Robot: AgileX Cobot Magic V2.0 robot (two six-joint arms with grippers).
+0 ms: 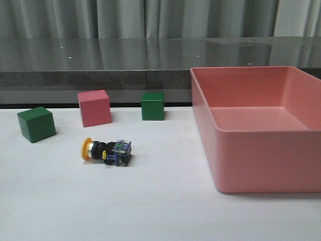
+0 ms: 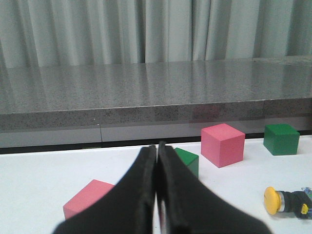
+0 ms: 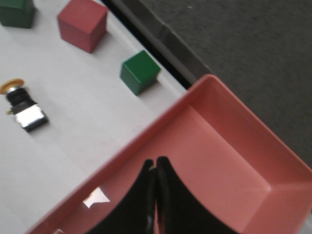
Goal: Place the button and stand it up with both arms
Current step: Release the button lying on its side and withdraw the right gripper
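The button [image 1: 106,151] lies on its side on the white table, yellow cap to the left, clear base block to the right. It also shows in the left wrist view [image 2: 285,201] and in the right wrist view [image 3: 22,105]. My left gripper [image 2: 156,148] is shut and empty, high over the table, well apart from the button. My right gripper [image 3: 155,163] is shut and empty, above the inside of the pink bin [image 3: 219,161]. Neither gripper shows in the front view.
A large pink bin [image 1: 241,130] stands at the right. Behind the button stand a green cube [image 1: 36,124], a pink cube [image 1: 94,107] and a second green cube [image 1: 152,106]. Another pink cube [image 2: 87,197] lies near my left gripper. A grey ledge [image 1: 100,75] runs along the back.
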